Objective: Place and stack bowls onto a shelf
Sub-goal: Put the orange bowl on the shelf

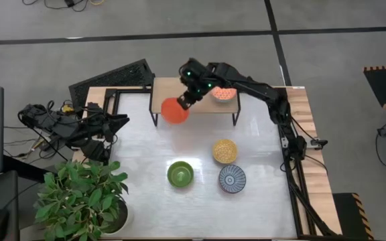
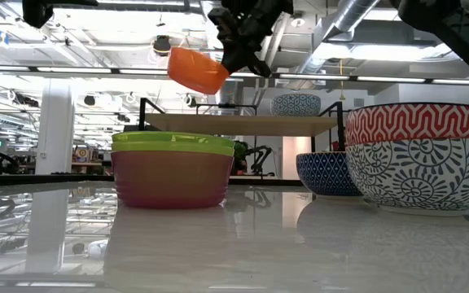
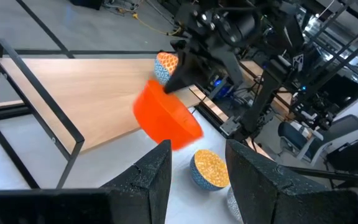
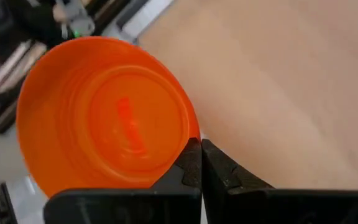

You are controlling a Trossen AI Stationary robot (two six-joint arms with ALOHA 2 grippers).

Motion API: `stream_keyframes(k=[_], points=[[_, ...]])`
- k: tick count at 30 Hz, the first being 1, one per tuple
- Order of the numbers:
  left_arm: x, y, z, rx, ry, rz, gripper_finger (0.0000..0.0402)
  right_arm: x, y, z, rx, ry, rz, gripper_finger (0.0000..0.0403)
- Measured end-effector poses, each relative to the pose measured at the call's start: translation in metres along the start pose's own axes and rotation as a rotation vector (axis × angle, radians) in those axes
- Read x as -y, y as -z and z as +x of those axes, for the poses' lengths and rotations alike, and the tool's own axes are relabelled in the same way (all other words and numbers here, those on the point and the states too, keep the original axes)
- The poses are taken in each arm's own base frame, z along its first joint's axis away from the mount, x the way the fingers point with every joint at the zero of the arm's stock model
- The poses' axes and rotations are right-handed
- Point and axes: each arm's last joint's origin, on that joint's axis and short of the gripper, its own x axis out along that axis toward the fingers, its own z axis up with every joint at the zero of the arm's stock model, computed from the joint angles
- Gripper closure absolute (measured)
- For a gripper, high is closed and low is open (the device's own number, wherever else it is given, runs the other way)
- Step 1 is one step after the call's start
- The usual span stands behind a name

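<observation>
Your high view looks straight down on the whole white table (image 1: 193,201), with the shelf (image 1: 196,100) in the upper middle of the frame and floor all around. Your low view sits at tabletop height, facing level across the table into the room; bowls loom close at right and centre, and the shelf (image 2: 243,124) stands behind them. Your left wrist view faces across the shelf (image 3: 92,93) from a distance, catching the orange bowl (image 3: 166,118) mid-frame. Your right wrist view looks from very near at that same orange bowl (image 4: 104,118), filling the frame's left, over the shelf top (image 4: 291,81).
</observation>
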Motion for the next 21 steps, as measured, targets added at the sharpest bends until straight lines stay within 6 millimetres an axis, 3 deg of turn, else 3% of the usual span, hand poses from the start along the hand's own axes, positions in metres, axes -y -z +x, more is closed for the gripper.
stream_keyframes(k=[10,21], points=[[0.0,0.0,0.0,0.001,-0.001,-0.016,0.0266,0.032,-0.022,-0.007,0.117,0.011,0.079,0.0386],[0.0,0.0,0.0,0.001,-0.001,-0.029,0.0266,0.065,-0.028,-0.013,0.141,0.174,0.128,0.0386]])
